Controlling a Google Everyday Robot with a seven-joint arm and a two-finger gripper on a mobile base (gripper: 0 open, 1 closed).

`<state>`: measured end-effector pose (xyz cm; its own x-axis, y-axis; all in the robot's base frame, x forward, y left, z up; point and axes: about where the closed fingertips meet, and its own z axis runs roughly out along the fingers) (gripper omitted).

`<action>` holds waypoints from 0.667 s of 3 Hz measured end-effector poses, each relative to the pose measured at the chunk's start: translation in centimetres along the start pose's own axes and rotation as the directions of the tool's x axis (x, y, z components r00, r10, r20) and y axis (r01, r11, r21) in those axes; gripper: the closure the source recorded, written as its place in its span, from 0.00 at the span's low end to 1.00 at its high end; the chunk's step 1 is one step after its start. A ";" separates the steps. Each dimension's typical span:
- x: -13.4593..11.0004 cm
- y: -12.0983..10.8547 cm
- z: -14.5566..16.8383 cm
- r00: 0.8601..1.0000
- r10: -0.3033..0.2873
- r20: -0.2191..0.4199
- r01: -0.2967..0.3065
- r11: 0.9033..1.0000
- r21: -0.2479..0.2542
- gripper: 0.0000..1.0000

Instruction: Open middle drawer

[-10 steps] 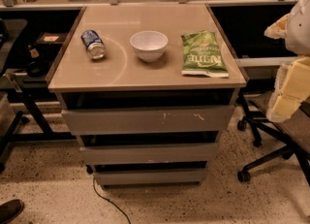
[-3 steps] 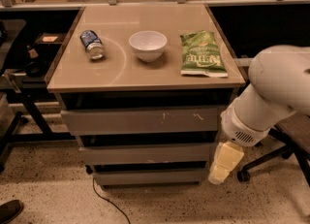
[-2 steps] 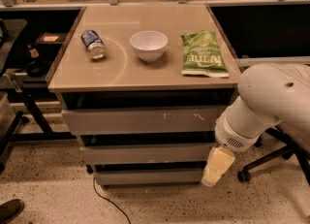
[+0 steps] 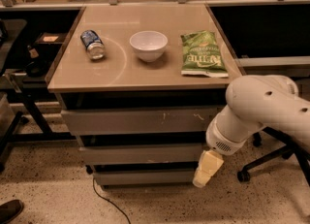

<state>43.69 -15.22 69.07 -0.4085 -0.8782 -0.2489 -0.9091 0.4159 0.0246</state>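
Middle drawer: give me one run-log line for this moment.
task: open middle drawer | drawer: shut | gripper: low, by its right end | contact: unclear

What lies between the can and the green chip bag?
The white bowl lies between the can and the chip bag, in the camera view. The gripper hangs low by the right end of the middle drawer.

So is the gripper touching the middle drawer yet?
Cannot tell. The camera view puts the gripper at the right end of the middle drawer, but no contact or gap shows.
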 end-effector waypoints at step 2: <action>0.6 -2.7 8.5 0.992 0.122 0.017 -0.122 0.992 0.012 0.00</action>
<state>46.55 -14.85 60.66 -0.5149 -0.8167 -0.2604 -0.8513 0.5230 0.0431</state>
